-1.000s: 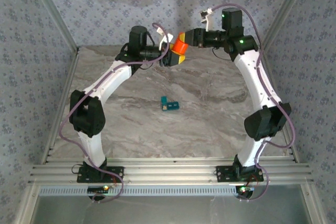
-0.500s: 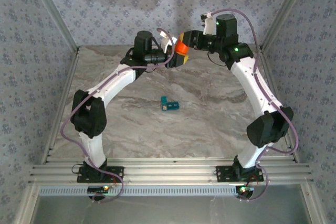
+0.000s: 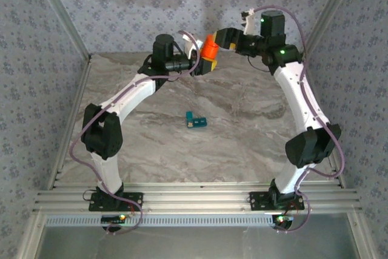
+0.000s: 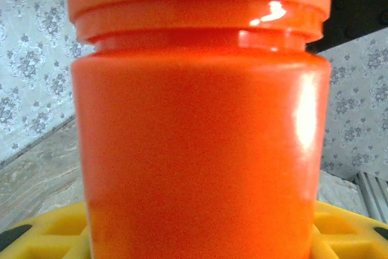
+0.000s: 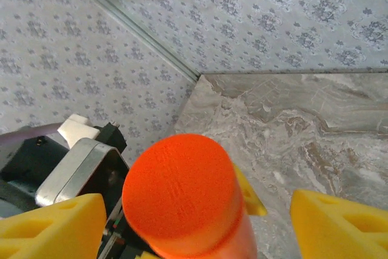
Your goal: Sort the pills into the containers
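High above the table's far edge, my left gripper (image 3: pixel 207 63) is shut on the body of an orange pill bottle (image 3: pixel 210 47), which stands upright between its yellow fingers (image 4: pixel 42 235). The round orange cap (image 5: pixel 179 195) sits on top of the bottle (image 4: pixel 200 150). Around that cap my right gripper (image 5: pixel 194 228) stands open, its yellow fingers (image 5: pixel 339 225) clear of it on both sides. The teal containers (image 3: pixel 195 121), a short strip of joined compartments, lie on the marble table mid-way between the arms. The pills are out of view.
Patterned walls enclose the marble table (image 3: pixel 242 144) at the back and both sides. A metal rail (image 3: pixel 194 198) runs along the near edge, where both arm bases are bolted. Both arms arch high over the far part of the table.
My right gripper, shut on the cap before, has opened and now stands around it. The bottle sits at about the same height, and the left grip on it has not changed.
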Controlling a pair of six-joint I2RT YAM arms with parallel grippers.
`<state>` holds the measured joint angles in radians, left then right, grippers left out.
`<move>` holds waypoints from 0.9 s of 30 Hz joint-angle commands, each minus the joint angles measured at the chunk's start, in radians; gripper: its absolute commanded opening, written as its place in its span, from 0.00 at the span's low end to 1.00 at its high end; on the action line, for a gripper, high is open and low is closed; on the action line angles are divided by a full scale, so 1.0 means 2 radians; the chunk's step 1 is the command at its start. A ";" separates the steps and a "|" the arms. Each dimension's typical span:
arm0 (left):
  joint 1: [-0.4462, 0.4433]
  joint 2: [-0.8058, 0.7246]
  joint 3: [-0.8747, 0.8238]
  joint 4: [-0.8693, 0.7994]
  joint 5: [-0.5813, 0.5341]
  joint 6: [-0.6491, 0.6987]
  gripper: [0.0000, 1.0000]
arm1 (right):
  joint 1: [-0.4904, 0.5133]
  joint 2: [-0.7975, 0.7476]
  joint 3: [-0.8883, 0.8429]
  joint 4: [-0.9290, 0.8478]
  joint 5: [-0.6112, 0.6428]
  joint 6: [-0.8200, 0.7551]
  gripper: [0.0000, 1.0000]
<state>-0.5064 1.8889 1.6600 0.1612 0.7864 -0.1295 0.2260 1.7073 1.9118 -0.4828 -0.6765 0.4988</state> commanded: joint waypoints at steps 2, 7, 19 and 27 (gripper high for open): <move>0.013 -0.005 0.024 0.019 0.042 -0.013 0.00 | -0.021 -0.035 0.005 0.000 -0.070 -0.015 0.87; 0.020 -0.001 0.039 0.005 0.095 -0.019 0.00 | -0.050 -0.036 -0.005 0.020 -0.114 -0.030 0.87; 0.015 0.009 0.068 -0.037 0.166 -0.034 0.00 | -0.043 0.056 0.121 -0.032 -0.171 -0.060 0.87; 0.010 0.016 0.081 -0.050 0.173 -0.032 0.00 | -0.022 0.078 0.147 -0.054 -0.177 -0.069 0.87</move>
<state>-0.4789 1.9190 1.7771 0.0700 1.0893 -0.1860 0.1730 1.8545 2.1677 -0.5583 -0.9943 0.3870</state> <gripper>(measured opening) 0.535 0.870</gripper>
